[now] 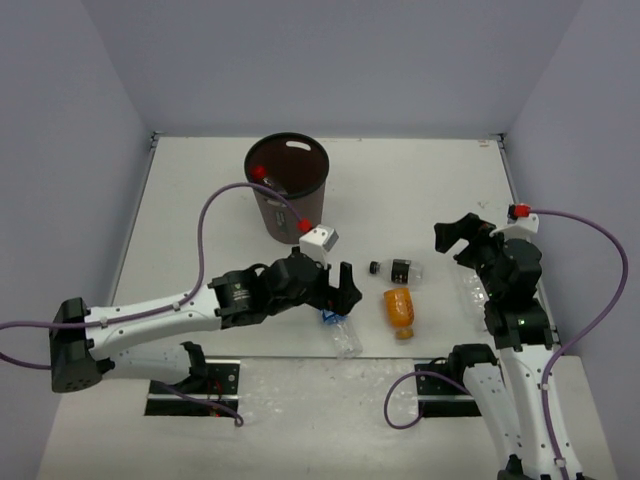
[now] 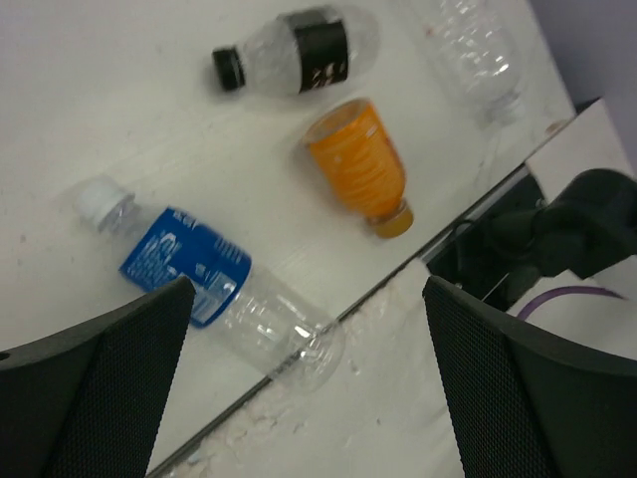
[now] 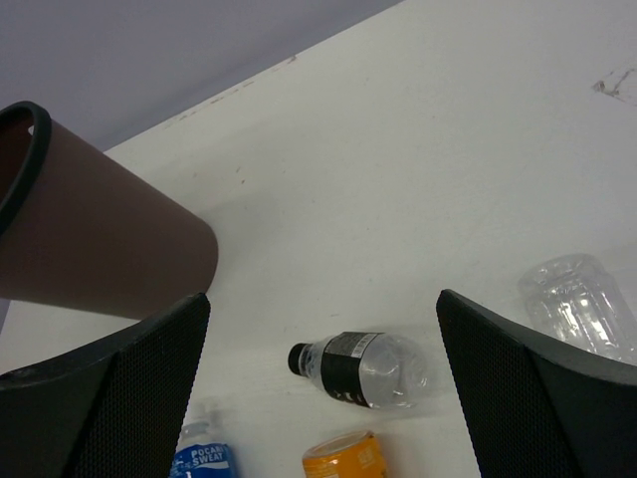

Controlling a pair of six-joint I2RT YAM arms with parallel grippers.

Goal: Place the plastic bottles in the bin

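Observation:
Four plastic bottles lie on the white table. The blue-label bottle (image 2: 189, 264) (image 1: 338, 330) rests at the table's near edge, just below my open left gripper (image 2: 309, 296) (image 1: 340, 290), whose jaws hover over its clear base without touching it. Beyond it lie the orange bottle (image 2: 363, 169) (image 1: 400, 310) and the black-label bottle (image 2: 299, 50) (image 1: 398, 269). The plain clear bottle (image 3: 577, 304) (image 1: 470, 290) lies beside the right arm. My right gripper (image 3: 323, 299) (image 1: 458, 240) hangs open and empty above the table. The maroon bin (image 1: 288, 185) (image 3: 100, 249) stands at the back left.
The table's near edge and a seam (image 2: 398, 269) run right under the blue-label bottle. The left arm's purple cable (image 1: 215, 200) loops across the bin's front. Grey walls close the table on three sides.

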